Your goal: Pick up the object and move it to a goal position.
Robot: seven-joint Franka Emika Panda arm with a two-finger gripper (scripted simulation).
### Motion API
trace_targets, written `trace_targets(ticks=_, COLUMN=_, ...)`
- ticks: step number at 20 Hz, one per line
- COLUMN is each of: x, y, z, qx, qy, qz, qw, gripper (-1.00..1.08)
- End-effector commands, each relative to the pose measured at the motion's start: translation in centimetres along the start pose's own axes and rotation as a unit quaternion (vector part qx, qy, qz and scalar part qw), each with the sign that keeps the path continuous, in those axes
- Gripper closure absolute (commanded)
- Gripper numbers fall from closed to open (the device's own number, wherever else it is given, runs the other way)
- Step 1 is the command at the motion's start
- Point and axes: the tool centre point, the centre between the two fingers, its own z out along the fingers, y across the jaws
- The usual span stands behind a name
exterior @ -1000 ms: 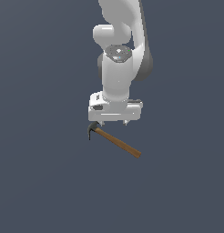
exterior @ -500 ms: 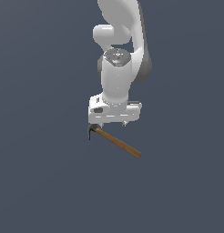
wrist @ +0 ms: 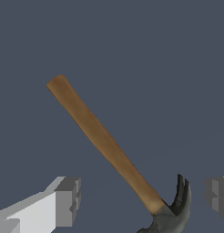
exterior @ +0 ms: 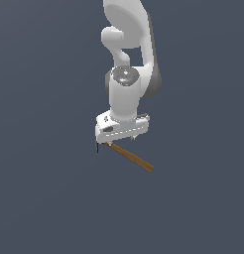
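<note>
My jaws stand wide open with nothing between them, hovering just above the claw hammer (wrist: 127,166) lying flat on the bench (exterior: 49,198). Its head sits between my fingertips (wrist: 68,200), and the wooden handle runs away aslant toward the exterior view's right, crossing my closing line.

Gripper (exterior: 120,140): lowered over the last 1 s, now just above the claw hammer (exterior: 128,156), close over its head end. Wrist rotated slightly between pictures. Fingers (wrist: 63,200) spread, nothing between them.
</note>
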Motion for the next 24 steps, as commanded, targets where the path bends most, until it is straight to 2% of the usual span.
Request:
trace_targets(ticks=1, x=-0.1, y=0.1, z=1.1, qx=0.002, qy=-0.002, qz=-0.032, qw=0.9995, gripper=-0.92)
trace_targets(ticks=7, x=-0.3, y=0.4, z=3.6, qx=0.007, qy=-0.006, qz=-0.11, qw=0.9939, gripper=-0.92)
trace_targets(ticks=14, x=-0.6, y=0.6, z=6.3, qx=0.015, qy=-0.008, qz=-0.193, qw=0.9811, gripper=-0.92)
trace_targets(ticks=24, x=-1.0, y=0.7, z=8.4, qx=0.023, qy=-0.008, qz=-0.257, qw=0.9662, gripper=-0.92)
